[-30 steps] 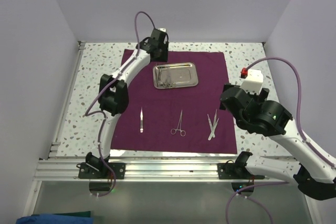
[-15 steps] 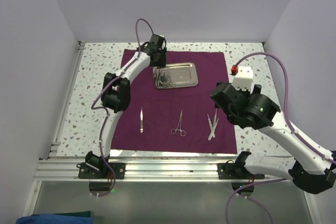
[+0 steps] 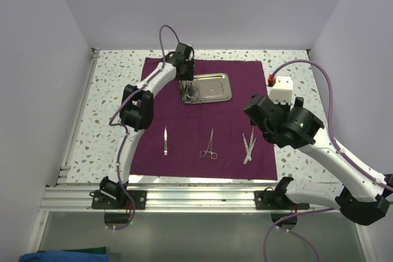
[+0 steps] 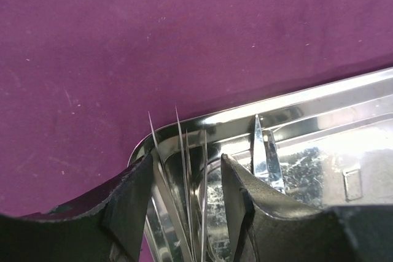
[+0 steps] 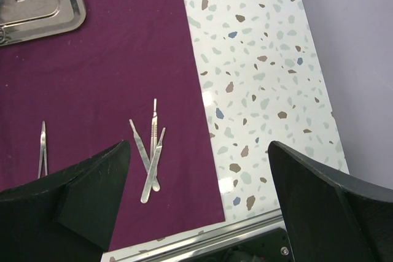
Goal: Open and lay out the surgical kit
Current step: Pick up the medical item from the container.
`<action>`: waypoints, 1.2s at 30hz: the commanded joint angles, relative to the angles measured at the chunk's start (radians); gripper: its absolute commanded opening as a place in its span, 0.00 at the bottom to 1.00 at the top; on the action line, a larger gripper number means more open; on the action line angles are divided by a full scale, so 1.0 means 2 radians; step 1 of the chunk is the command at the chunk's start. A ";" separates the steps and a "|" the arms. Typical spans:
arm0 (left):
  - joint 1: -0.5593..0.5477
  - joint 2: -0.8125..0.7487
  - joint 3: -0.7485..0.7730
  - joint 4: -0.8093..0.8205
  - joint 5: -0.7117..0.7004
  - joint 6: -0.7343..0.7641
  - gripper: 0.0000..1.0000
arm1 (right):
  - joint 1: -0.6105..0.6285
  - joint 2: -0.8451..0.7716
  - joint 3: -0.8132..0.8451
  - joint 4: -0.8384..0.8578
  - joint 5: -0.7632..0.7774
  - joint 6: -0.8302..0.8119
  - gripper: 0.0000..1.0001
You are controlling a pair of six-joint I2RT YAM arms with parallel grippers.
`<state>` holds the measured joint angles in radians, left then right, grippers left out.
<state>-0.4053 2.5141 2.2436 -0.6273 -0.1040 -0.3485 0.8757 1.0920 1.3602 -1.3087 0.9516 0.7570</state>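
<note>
- Left pincer (image 4: 185,173): released, jaws straddling the thin instruments (image 4: 184,145) in a corner of the steel tray (image 4: 319,96), which sits on the cloth wrap (image 4: 123,41).
- Recommended: close low on one shank only, since the tray rim crowds the outer jaw.
- Right pincer (image 5: 198,151): released wide above the laid-out instruments (image 5: 150,151), near the cloth edge; bare cloth remains for placing.

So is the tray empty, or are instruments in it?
Not empty: silver instruments lie in the tray, at its left end, by the left pincer.
</note>
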 commanded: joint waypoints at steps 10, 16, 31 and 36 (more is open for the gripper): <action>0.015 0.020 -0.004 0.021 0.037 -0.024 0.23 | -0.006 -0.009 0.006 0.017 0.008 -0.003 0.98; 0.017 0.007 0.004 0.025 0.041 -0.031 0.00 | -0.008 -0.014 0.002 0.021 0.009 -0.003 0.98; 0.018 -0.070 0.013 0.011 0.079 -0.046 0.00 | -0.010 -0.031 -0.017 0.043 -0.004 -0.008 0.99; 0.017 -0.097 0.011 -0.005 0.081 -0.047 0.00 | -0.010 -0.044 -0.027 0.049 -0.013 -0.008 0.98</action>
<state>-0.3798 2.4290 2.2383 -0.6224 0.0326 -0.4278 0.8616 1.0309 1.3148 -1.2480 0.9257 0.7395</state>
